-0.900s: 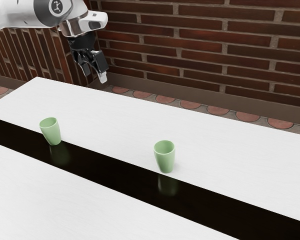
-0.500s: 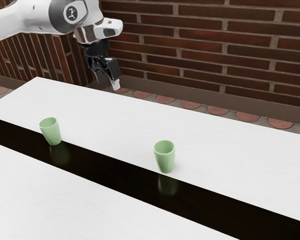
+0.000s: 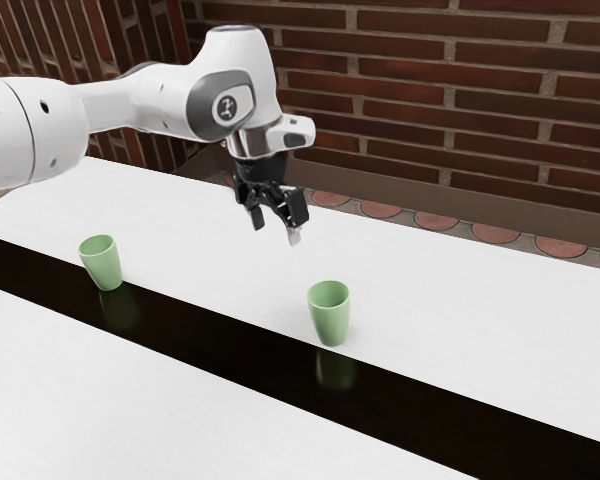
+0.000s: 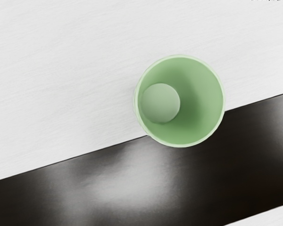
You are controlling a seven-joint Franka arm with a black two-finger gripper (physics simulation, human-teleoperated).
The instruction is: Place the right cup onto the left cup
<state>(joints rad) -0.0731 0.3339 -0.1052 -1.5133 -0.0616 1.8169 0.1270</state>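
My gripper [image 3: 277,230] hangs above the table in the exterior view, open and holding nothing. It is higher than the nearer green cup [image 3: 330,314], which stands upright at the exterior view's right, and a short way toward that view's left from it. A matching green cup [image 3: 102,263] stands upright at the exterior view's left, well apart from the first. Looking down from my hand, the wrist view has a green cup [image 4: 203,99] with its mouth facing up and its inside bottom visible.
Both cups stand on a white table [image 3: 460,290], by the edge of a glossy black strip [image 3: 230,345] running along it. Behind the table rises a brick wall [image 3: 430,90].
The arm has swung toward the exterior view's right, and my gripper has come lower in that view and closer to the cup there. Both cups have stayed where they were.
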